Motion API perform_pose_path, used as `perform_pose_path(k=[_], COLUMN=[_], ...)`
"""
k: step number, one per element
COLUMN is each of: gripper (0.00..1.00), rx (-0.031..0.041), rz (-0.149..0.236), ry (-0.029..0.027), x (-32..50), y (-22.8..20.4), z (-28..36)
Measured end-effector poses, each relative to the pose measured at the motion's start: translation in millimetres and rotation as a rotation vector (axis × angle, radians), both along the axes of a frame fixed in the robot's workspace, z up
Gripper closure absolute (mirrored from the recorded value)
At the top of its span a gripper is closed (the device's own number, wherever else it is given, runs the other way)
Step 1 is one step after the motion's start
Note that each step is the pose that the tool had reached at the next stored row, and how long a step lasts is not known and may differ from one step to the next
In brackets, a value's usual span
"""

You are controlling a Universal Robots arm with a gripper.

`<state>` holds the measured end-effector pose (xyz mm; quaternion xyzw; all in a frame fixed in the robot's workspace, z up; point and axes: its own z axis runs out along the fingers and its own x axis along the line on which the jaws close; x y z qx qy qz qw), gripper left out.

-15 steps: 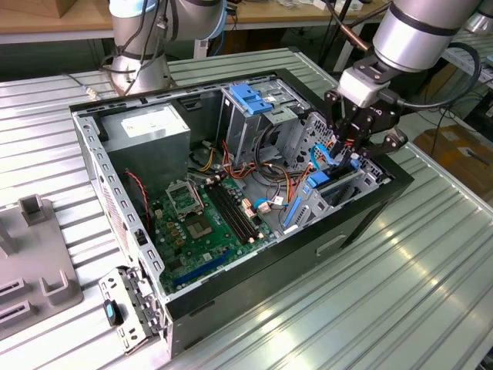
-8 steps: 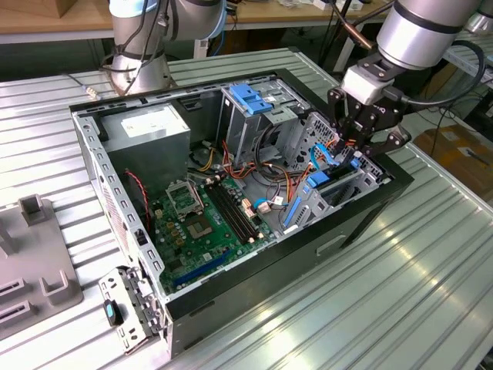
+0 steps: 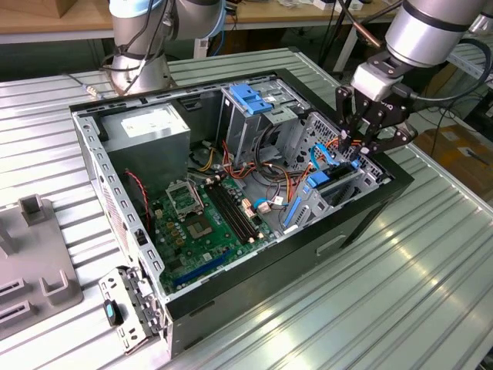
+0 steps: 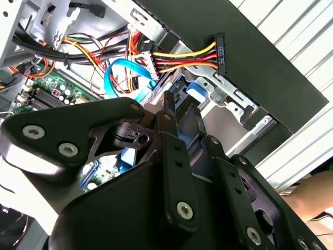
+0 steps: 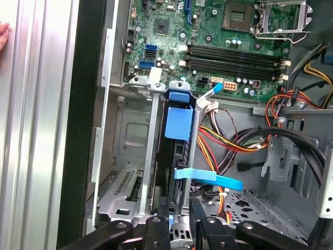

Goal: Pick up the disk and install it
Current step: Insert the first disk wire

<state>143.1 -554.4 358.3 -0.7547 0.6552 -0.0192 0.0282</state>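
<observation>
The disk [image 5: 178, 124] stands on edge in a slot of the metal drive cage [image 5: 130, 156], at the front corner of the open computer case [image 3: 231, 285]. Its bright blue rail frame shows along the upper edge, and a blue end [image 4: 195, 87] of it shows in the second wrist view. My gripper [image 3: 360, 146] hangs just over that cage at the exterior view's right. In the first wrist view the gripper [image 5: 179, 214] has a black finger on either side of the disk's near end, part open and not gripping it. In the second wrist view the gripper [image 4: 179, 107] has its fingers close together.
A bare blue bracket [image 3: 254, 99] tops the rear bay and a grey power supply [image 3: 150, 127] sits in the far corner. The motherboard [image 3: 200, 216] lies on the case floor. Coloured cables [image 5: 234, 140] and a blue ribbon [image 5: 208, 178] run beside the cage. A hand [image 5: 2, 35] shows by the case.
</observation>
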Motion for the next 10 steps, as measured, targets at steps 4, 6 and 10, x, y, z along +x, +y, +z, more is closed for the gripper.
perform_pose_path(k=[4,6,10], gripper=[0.70,0.70,0.70], rx=[-0.0002,0.0002,0.0017], rz=[0.001,0.008,0.039], ry=[0.0000,0.0000,0.0000], x=[0.1,0.0,0.0], y=[0.2,0.2,0.2], z=[2.5,6.2,11.7])
